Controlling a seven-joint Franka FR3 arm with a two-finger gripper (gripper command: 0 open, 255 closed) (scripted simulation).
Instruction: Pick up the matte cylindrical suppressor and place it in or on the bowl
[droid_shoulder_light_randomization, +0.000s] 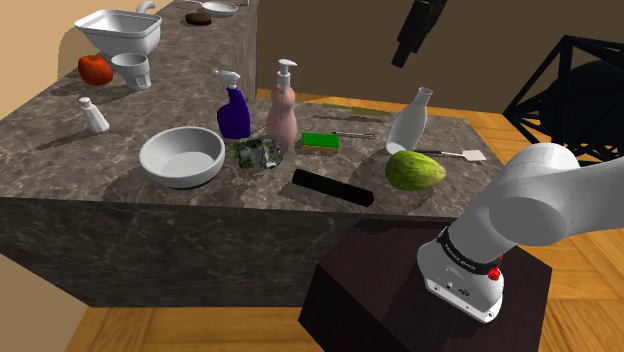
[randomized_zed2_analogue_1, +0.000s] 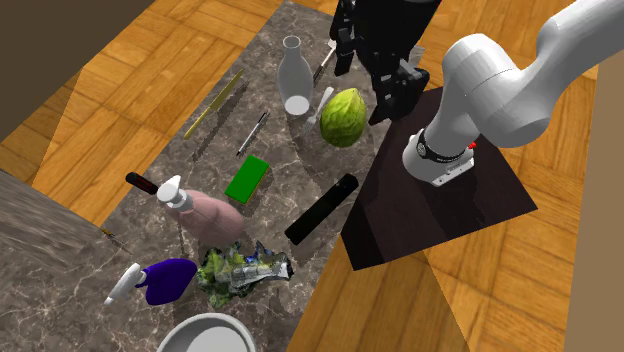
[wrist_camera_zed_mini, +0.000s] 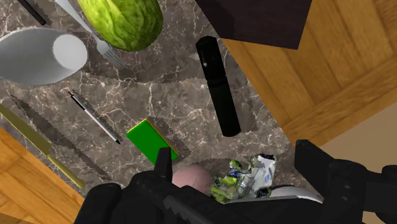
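Black, stiff and probably light, the suppressor (wrist_camera_zed_mini: 217, 86) should be clasped across its middle by my empty, wide-spread pincer (wrist_camera_zed_mini: 238, 162).

Probably home kitchen: marble-look counter (droid_shoulder_light_randomization: 100, 160), white sink basin (droid_shoulder_light_randomization: 118, 32), soap pump bottle (droid_shoulder_light_randomization: 282, 110), spray bottle (droid_shoulder_light_randomization: 234, 112), wood parquet floor (droid_shoulder_light_randomization: 590, 290).

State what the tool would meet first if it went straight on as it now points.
Probably bare marble counter between the green block and the black cylinder; depth is unclear.
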